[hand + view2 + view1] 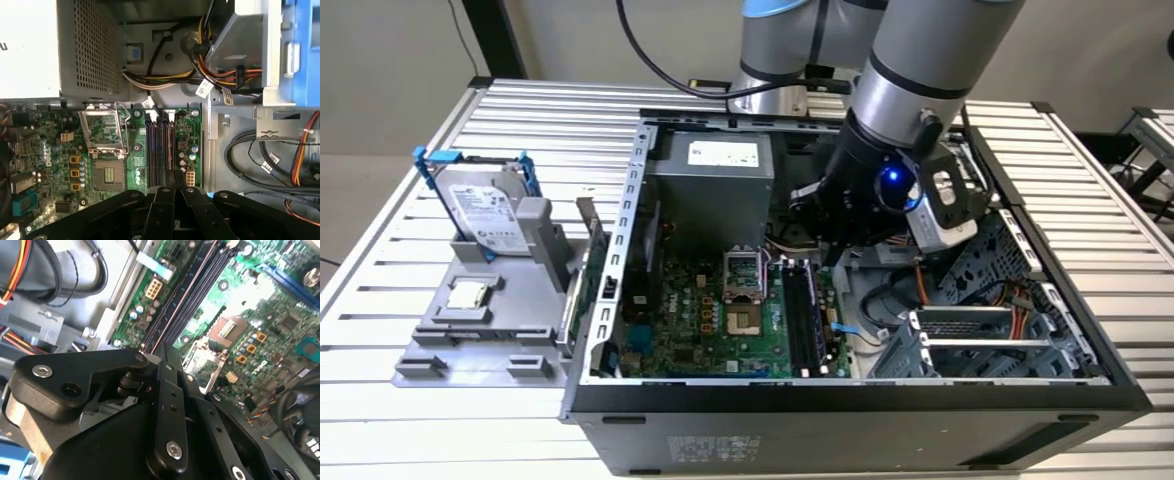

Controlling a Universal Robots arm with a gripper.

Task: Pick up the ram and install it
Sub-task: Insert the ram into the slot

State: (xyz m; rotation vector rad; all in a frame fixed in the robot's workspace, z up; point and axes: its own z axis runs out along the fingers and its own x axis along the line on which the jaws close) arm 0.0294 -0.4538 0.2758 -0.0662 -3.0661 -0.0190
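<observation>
In both wrist views the black gripper (170, 197) sits closest to the lens, its fingers (167, 390) pressed flat together with no gap between them and nothing visible between them. Their tips reach down to the end of the memory slots (161, 150) on the green motherboard (60, 165). In the exterior view the ram (803, 315) — a long dark stick — lies seated in those slots, running lengthwise beside the processor socket (744, 290) (whose metal latch frame stands open). The arm (927, 60) comes down steeply from above the far side of the open computer case (854, 400), its wrist bent so that the gripper (834, 240) points down into the case near the far end of the ram. Farther off, towards the exterior view's left, a grey fixture (487, 320) on the slatted table (400, 200) holds the small silver processor chip (467, 293) and, behind it, an upright hard drive (487, 210) in a blue frame. Deeper inside the case sits the grey power supply (714, 175).
</observation>
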